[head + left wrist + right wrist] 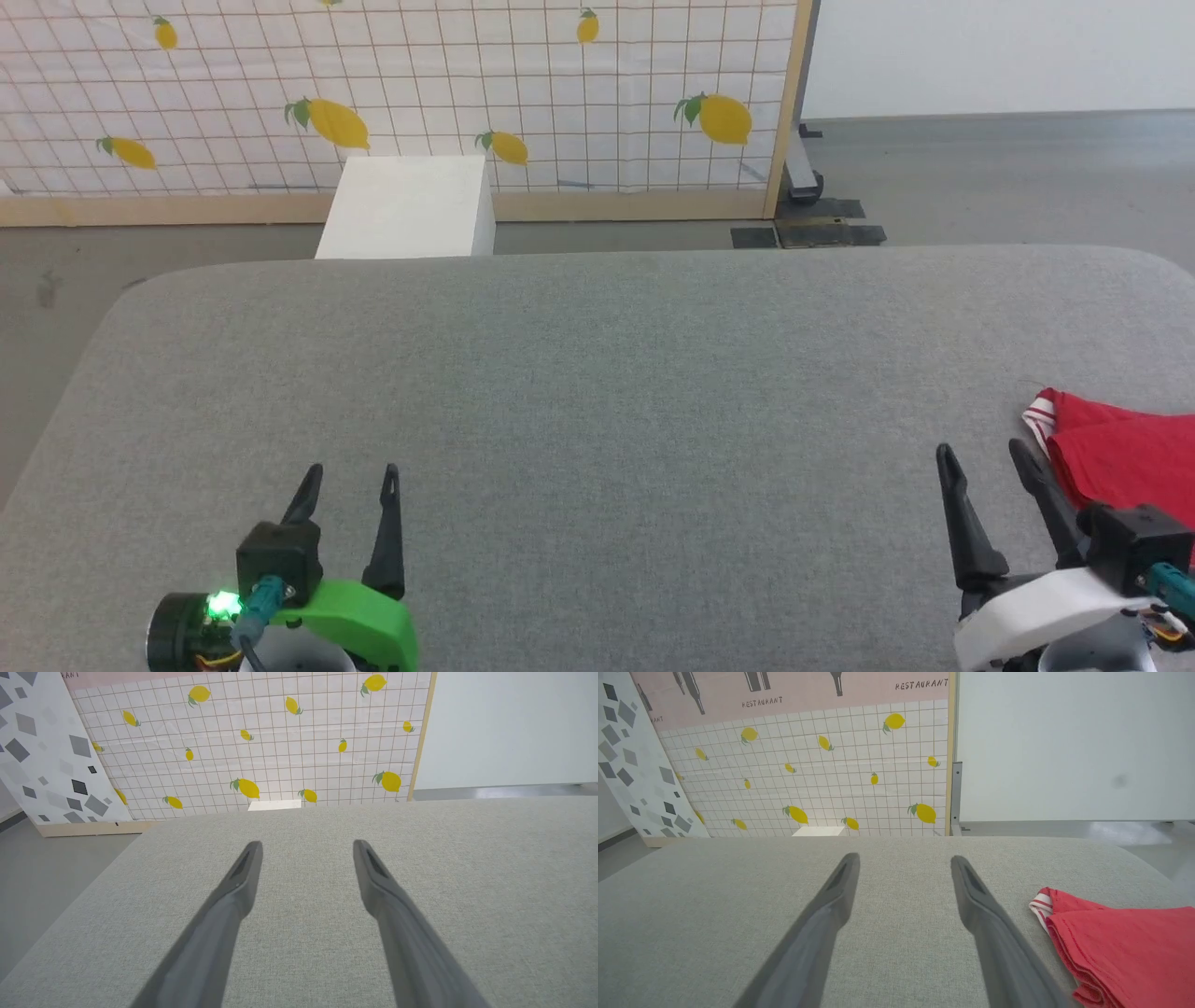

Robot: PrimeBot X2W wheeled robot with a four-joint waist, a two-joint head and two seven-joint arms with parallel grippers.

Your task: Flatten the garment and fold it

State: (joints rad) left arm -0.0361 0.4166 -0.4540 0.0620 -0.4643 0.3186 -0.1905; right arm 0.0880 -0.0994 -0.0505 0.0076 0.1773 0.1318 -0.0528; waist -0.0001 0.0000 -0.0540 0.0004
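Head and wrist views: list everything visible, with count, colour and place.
Garment: one, red with red-white striped trim, layered at the table's right edge.
Table: one, grey fabric top, before the robot.
Box: one, white, on the floor past the table.
Lemon panel: one, white grid with yellow lemons, behind the box.
Speckled panel: one, white with grey shards, left of the lemon panel.
Left gripper: one, dark fingers, open, over the table.
Right gripper: one, dark fingers, open, beside the garment.
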